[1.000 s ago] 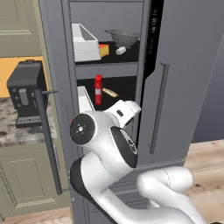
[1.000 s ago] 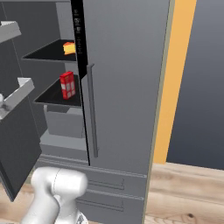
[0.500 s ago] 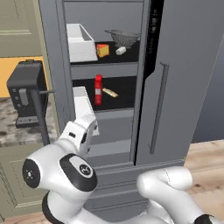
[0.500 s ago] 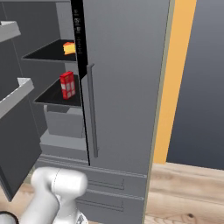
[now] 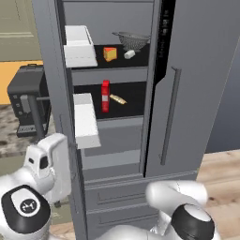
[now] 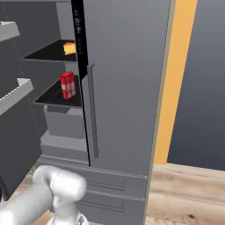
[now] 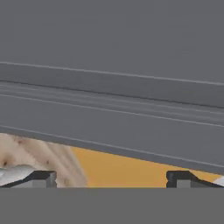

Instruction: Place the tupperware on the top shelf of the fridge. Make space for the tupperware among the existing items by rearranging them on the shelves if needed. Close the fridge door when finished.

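The fridge [image 5: 187, 84] stands with its left door [image 5: 51, 70] swung open and its right door shut. On the top shelf [image 5: 122, 74] sit a steel mesh colander [image 5: 132, 40], an orange cheese wedge [image 5: 110, 53] and a small white block [image 5: 129, 54]. A red box [image 5: 105, 96] and a tan stick [image 5: 118, 99] rest on the lower shelf [image 5: 119, 123]. My gripper [image 7: 111, 179] is open and empty, close against a grey fridge panel. My hand [image 5: 49, 164] is low at the left, beside the open door. The tupperware is out of view.
White door bins [image 5: 79, 47] jut from the open left door. A black coffee machine [image 5: 28, 105] stands on the speckled counter at the left. The right door's long bar handle [image 6: 92, 110] runs vertically. Drawer fronts [image 5: 117, 197] lie below; wooden floor [image 6: 189, 193] is to the right.
My arm has swung left and down, from in front of the fridge's interior to the outer side of the open left door. The jaws stayed open.
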